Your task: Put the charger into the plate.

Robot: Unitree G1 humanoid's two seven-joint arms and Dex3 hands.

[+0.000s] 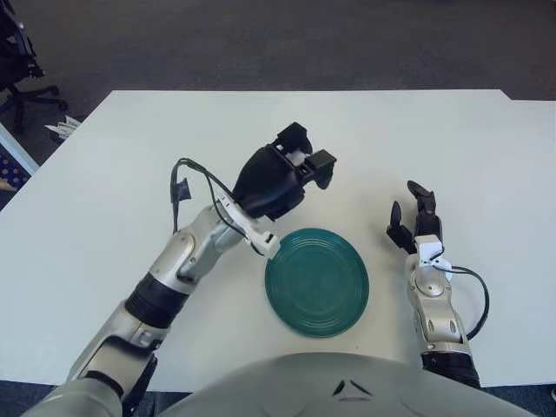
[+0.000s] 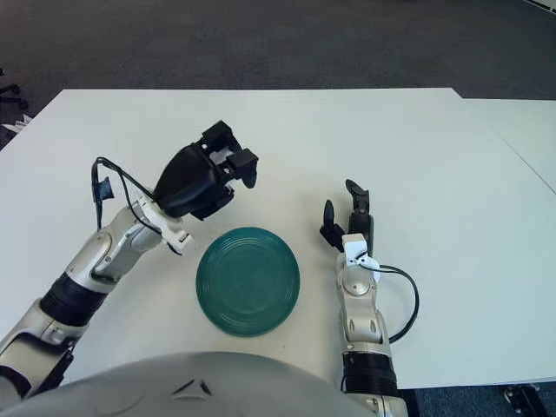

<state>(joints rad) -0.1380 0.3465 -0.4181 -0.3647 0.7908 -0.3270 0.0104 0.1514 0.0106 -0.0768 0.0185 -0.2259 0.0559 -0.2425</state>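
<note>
A dark green plate (image 1: pixel 317 282) lies on the white table, near its front edge. My left hand (image 1: pixel 300 165) hangs in the air just above and left of the plate's far rim. Its black fingers are curled around a small white charger (image 1: pixel 301 157), of which only a sliver shows between them. In the right eye view the same white sliver of the charger (image 2: pixel 228 158) peeks out of the left hand (image 2: pixel 224 165). My right hand (image 1: pixel 414 215) shows to the right of the plate, fingers spread and holding nothing.
The white table (image 1: pixel 434 139) stretches far behind and to both sides of the plate. An office chair (image 1: pixel 17 61) stands on the dark carpet at the far left. Some small white scraps (image 1: pixel 61 129) lie by the table's left corner.
</note>
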